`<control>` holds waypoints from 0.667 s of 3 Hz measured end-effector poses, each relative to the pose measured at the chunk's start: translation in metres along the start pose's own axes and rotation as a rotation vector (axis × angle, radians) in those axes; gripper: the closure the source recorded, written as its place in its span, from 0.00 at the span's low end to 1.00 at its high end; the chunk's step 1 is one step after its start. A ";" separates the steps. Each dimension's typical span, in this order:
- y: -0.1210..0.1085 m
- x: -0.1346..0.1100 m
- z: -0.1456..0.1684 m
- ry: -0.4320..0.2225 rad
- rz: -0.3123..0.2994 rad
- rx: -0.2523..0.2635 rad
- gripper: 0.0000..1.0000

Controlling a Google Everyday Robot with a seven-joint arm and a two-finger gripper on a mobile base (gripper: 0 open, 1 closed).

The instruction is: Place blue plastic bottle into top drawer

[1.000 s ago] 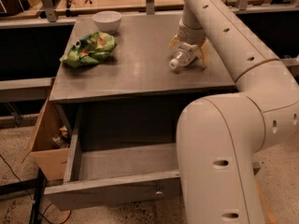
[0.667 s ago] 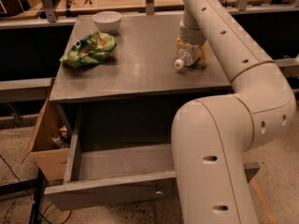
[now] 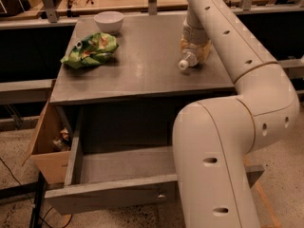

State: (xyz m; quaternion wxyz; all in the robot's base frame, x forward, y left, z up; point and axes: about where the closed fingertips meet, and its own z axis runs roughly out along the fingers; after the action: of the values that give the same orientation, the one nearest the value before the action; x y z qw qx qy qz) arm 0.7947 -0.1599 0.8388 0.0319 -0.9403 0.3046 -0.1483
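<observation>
A workshop floor of speckled concrete, with wooden benches across the back, surrounds a grey cabinet whose tabletop [image 3: 142,75] carries the things.

The robot's pale arm [image 3: 228,141] fills the right of the view. It rises in the foreground, bends, and reaches back over the tabletop's right side. Below the tabletop the top drawer [image 3: 118,167] stands pulled out and looks bare inside, though the arm's thick link hides its right end. A brown cardboard box [image 3: 47,163] leans against the cabinet at the left of the picture.

On the tabletop, a green crisp bag [image 3: 90,51] lies at the left and a white bowl [image 3: 109,20] sits behind it, both well apart from the work.

The blue plastic bottle [image 3: 189,59] is at the tabletop's right rear. The tool [image 3: 194,49] comes down on it from above and is clenched round its body. The bottle's long axis slants out from under the tool toward the front left, and its white cap [image 3: 183,65] is lowest, at or just above the surface.

The drawer opening lies forward of the bottle, lower, and toward the left of the picture. I judge that the coming move must carry the bottle over the tabletop's front edge and then down. The cap end already points roughly that way, and the drawer's width should take the bottle lying flat. Its small knob [image 3: 161,195] marks the front.
</observation>
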 end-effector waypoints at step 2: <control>0.007 -0.003 -0.011 -0.008 0.087 -0.002 1.00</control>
State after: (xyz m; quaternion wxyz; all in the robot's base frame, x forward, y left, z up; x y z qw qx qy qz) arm 0.7851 -0.1636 0.8477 0.0388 -0.9269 0.3452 -0.1425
